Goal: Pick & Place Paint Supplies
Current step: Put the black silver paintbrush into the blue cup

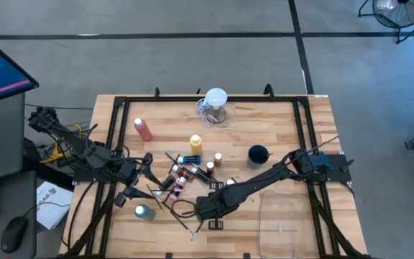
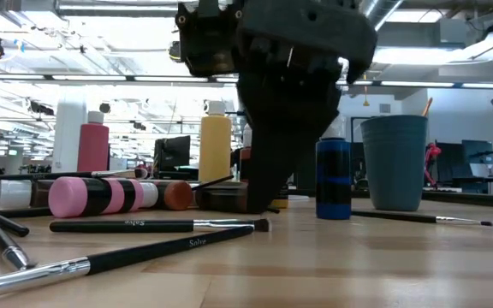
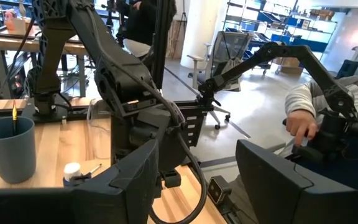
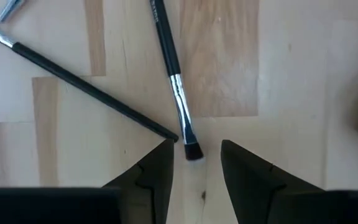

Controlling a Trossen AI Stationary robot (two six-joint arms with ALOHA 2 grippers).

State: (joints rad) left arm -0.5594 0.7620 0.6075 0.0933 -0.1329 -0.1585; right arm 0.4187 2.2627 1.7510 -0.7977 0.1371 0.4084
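Right gripper [image 4: 194, 165] low over table [image 1: 279, 144] at 6 o'clock of the clutter, fingers part open, straddling bristle tip of a thin paintbrush [image 4: 174, 81], not yet clamped. Second brush [image 4: 86, 87] crossing just beside, end near one finger. Left gripper [image 1: 144, 185] at 8 o'clock, held above table, fingers wide apart, nothing between. Bottle pile partly hidden behind right arm in low view. Tall bottles counted: three, pink-red [image 1: 144, 129], yellow [image 1: 195, 144], blue [image 2: 333, 178]. Small capped bottles bunched, number unclear. Cup [image 1: 258, 154] at 3 o'clock.
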